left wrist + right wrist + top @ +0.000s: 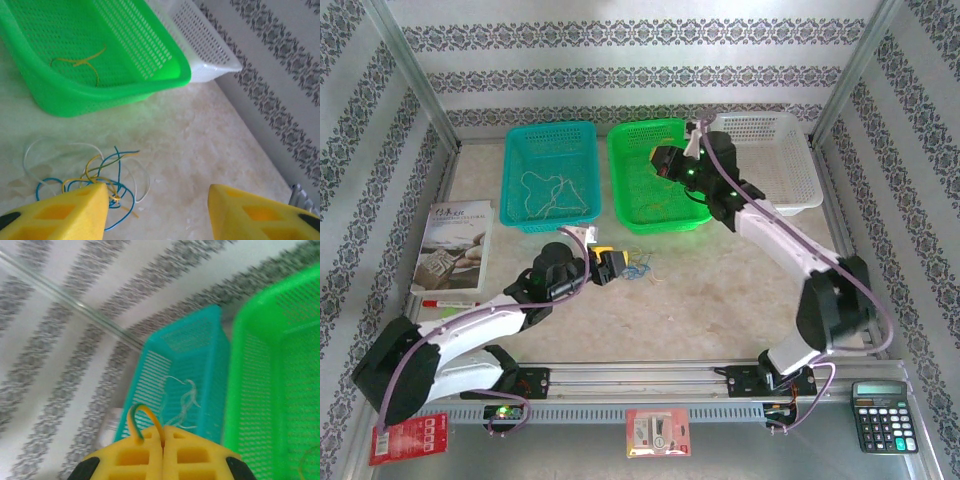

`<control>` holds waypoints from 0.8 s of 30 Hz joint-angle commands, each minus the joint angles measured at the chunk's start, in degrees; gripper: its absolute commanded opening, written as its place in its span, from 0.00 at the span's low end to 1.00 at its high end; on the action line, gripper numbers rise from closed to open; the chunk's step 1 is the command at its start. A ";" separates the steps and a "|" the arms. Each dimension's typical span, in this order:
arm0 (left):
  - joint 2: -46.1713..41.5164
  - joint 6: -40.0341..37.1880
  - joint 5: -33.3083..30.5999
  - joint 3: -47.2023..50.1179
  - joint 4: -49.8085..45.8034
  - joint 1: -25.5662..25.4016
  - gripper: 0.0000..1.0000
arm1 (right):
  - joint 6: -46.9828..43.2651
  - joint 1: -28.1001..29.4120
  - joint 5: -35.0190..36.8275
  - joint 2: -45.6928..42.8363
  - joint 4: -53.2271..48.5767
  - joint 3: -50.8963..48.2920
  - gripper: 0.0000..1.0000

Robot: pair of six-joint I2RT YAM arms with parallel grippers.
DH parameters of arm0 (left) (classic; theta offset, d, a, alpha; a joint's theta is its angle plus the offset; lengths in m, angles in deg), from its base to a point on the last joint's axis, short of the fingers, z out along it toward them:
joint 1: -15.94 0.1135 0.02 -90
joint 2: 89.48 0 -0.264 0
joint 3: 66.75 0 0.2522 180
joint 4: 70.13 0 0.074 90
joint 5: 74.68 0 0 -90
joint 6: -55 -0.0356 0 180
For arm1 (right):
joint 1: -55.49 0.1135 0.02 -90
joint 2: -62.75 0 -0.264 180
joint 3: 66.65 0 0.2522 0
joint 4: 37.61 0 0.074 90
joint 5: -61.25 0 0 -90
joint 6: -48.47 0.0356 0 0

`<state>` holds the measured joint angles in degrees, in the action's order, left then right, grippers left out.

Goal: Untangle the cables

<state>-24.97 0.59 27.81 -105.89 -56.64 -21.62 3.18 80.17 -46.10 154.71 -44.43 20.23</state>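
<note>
A small tangle of blue, yellow and white cables (95,175) lies on the table just in front of the green basket (150,87). My left gripper (157,200) is open right beside it, nothing between its yellow fingers (75,212); the left finger overlaps the tangle's near edge. From above, the left gripper (617,265) sits just left of the tangle (640,270). My right gripper (163,432) is shut on a yellow-green cable (142,415) that loops up from its tips; it hovers over the green basket (640,215). One yellow cable (80,62) lies inside the green basket.
A teal basket (515,175) holds cream cables (548,195). A white basket (775,175) stands right of the green one. A book (455,245) and red pen (450,302) lie at the left. A calculator (885,415) sits at the front right.
</note>
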 commanded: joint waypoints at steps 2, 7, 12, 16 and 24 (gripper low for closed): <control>-2.34 2.39 -4.38 -3.48 -7.58 -0.67 0.65 | -1.56 -0.89 0.41 6.32 -2.23 3.92 0.04; -2.74 3.32 -6.24 -4.55 -9.92 -0.67 0.74 | -1.64 -1.13 -1.70 10.04 -4.38 5.50 0.55; -2.13 4.00 -6.20 -4.78 -9.65 -0.68 0.86 | -3.26 -1.13 -1.55 5.33 -5.14 3.52 0.61; -0.35 3.76 -6.03 -5.79 -9.72 -0.68 0.91 | -3.46 -0.31 -1.64 0.22 -4.28 0.46 0.61; 3.04 2.82 -5.45 -7.66 -10.07 -0.67 0.98 | -4.24 5.15 2.63 -12.01 -2.01 -15.03 0.58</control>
<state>-22.63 4.07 22.54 -111.93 -65.58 -21.62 0.18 83.06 -45.84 145.32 -47.69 11.20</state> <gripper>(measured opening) 0.970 0.578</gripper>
